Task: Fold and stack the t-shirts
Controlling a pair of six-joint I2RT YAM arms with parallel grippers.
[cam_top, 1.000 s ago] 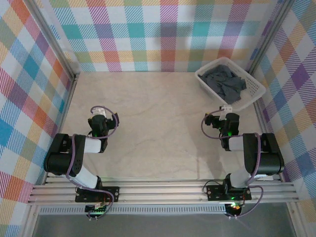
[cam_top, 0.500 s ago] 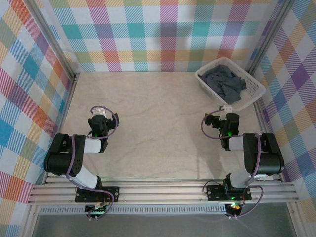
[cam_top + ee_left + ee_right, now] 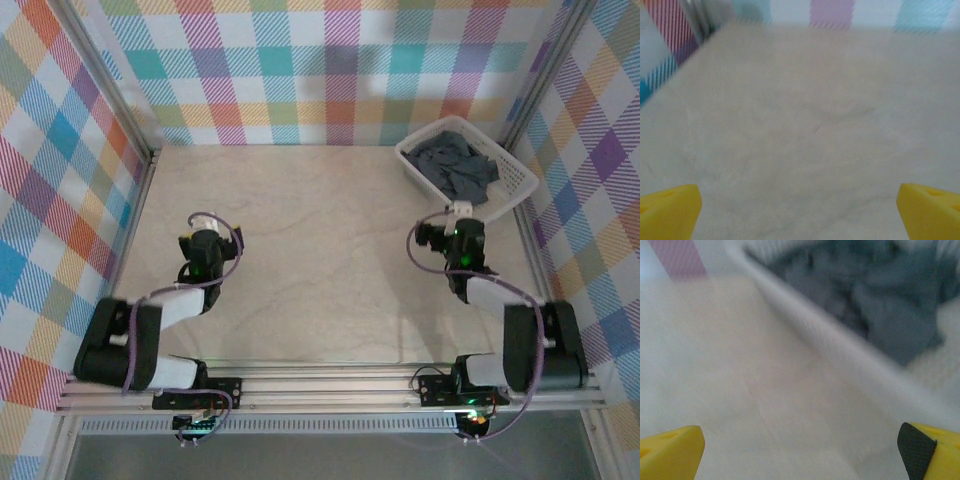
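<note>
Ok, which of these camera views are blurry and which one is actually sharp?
Top external: sharp and evenly lit, with only faint soft shadows on the table. Left wrist: soft throughout, the table's marbling smeared. Right wrist: the blurriest, with the basket rim and the t-shirts inside it streaked and lacking detail.

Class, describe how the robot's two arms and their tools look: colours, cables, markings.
Both the left arm and right arm have black joints, white links and looping purple cables. The left tool and right tool have yellow fingers; one right finger carries a black pad.
</note>
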